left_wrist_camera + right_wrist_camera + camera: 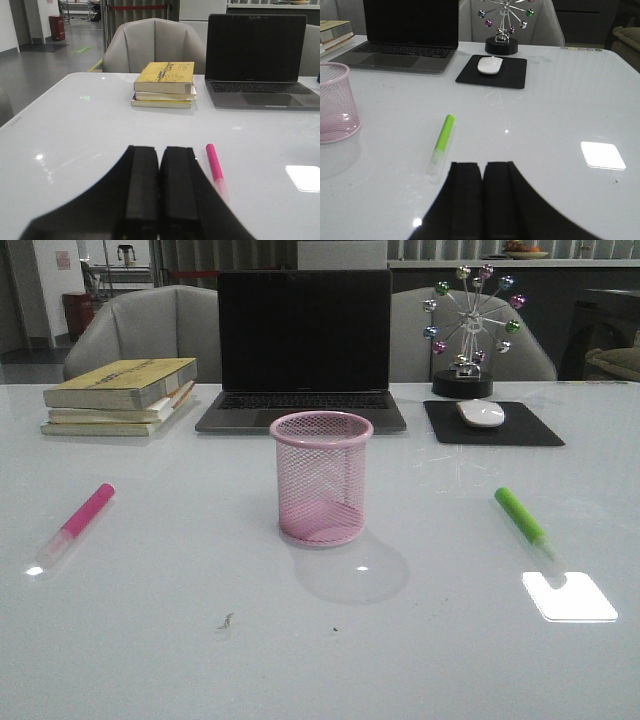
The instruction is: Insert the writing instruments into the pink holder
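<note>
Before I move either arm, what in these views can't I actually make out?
- Both arms: absent from the front view; only the shut left gripper and right gripper show in their wrist views.
- Holder: cut off by the edge in the right wrist view; absent from the left wrist view.
- Pink marker cap: washed out by glare, front view.
- Green marker cap: pale against the table.
- Book title: too small.

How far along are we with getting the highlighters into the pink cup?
Nothing is done yet: the pink mesh cup stands empty. Nothing is in hand; the left hand and right hand are both shut and empty. The pink highlighter and green highlighter still lie on the table.
</note>
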You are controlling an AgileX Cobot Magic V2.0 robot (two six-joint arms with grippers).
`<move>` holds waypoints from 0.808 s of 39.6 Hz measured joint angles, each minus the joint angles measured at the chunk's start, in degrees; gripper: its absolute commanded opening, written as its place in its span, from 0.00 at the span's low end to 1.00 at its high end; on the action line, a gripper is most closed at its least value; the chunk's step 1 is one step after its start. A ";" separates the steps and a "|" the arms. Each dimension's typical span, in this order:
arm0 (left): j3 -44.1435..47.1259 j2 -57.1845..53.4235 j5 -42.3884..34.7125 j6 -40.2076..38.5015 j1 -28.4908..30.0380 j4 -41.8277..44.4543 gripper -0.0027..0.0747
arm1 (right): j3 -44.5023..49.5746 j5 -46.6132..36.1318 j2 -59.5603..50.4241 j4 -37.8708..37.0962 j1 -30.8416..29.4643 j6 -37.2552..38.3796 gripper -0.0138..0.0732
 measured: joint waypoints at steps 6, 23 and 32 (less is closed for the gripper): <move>0.00 0.00 -0.13 0.00 0.00 0.00 0.15 | 0.00 0.00 0.00 0.00 0.00 0.00 0.22; 0.00 0.00 -0.23 0.00 0.00 0.00 0.15 | 0.00 0.00 0.00 0.00 0.00 0.00 0.22; 0.00 0.00 -0.58 0.00 0.00 0.00 0.15 | 0.00 0.00 0.00 0.00 0.00 0.00 0.22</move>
